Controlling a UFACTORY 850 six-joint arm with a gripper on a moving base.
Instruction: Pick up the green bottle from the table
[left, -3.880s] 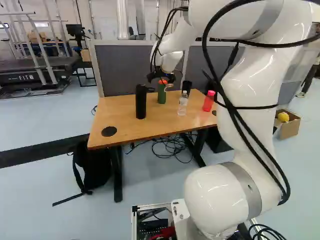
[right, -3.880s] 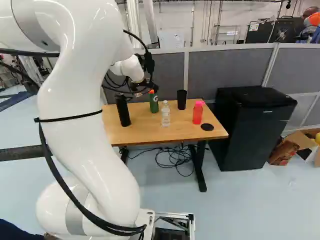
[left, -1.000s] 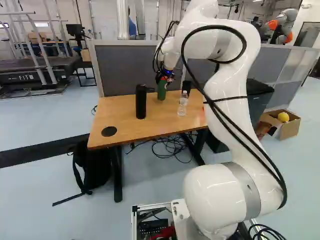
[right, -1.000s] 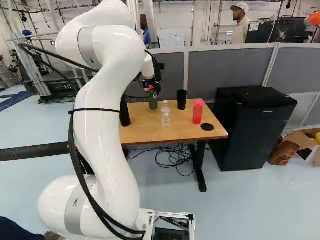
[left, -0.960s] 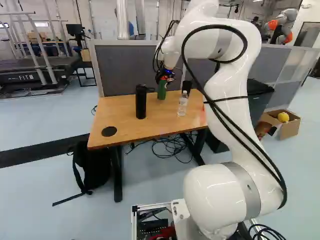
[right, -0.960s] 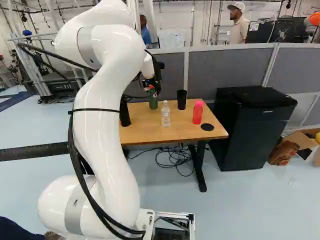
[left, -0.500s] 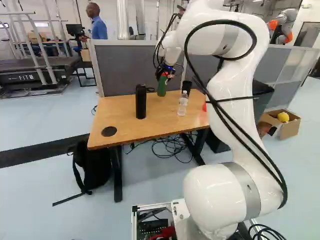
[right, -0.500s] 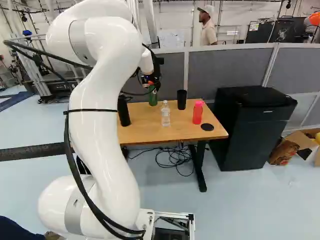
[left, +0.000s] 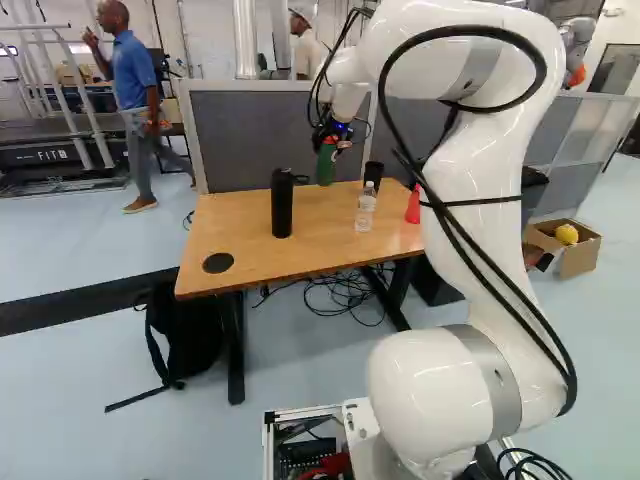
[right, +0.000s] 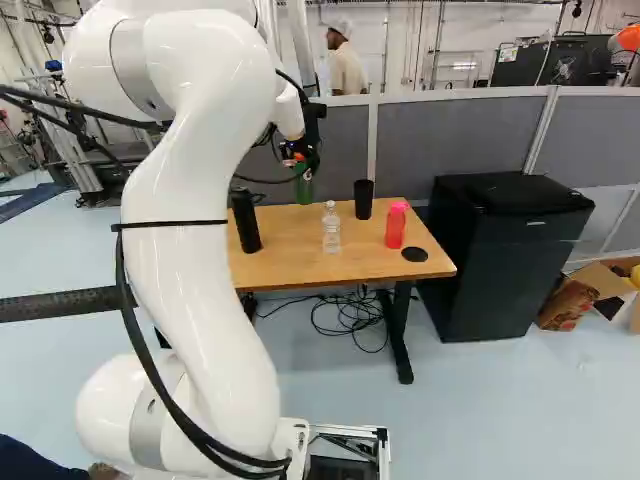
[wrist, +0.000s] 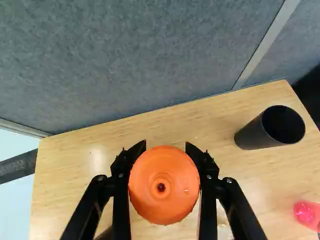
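My gripper (left: 333, 134) is over the far edge of the wooden table (left: 235, 242) in the left base view, shut on the green bottle (left: 326, 165) near its top. The bottle hangs upright, its base raised above the tabletop. In the wrist view the bottle's orange cap (wrist: 164, 186) fills the gap between the two black fingers of the gripper (wrist: 165, 146), one on each side. The cap hides the bottle's body there.
On the table stand a tall black bottle (left: 282, 203), a clear bottle (right: 332, 228), a black cup (right: 363, 199) and a pink bottle (right: 396, 225). Grey partitions (right: 455, 135) rise behind; a black fridge (right: 505, 255) stands beside the table. Another robot (left: 577, 50) is beyond.
The green bottle has risen off the table with my gripper now shut on it. My arm has shifted mostly sideways, now hiding part of the pink bottle in the left base view.
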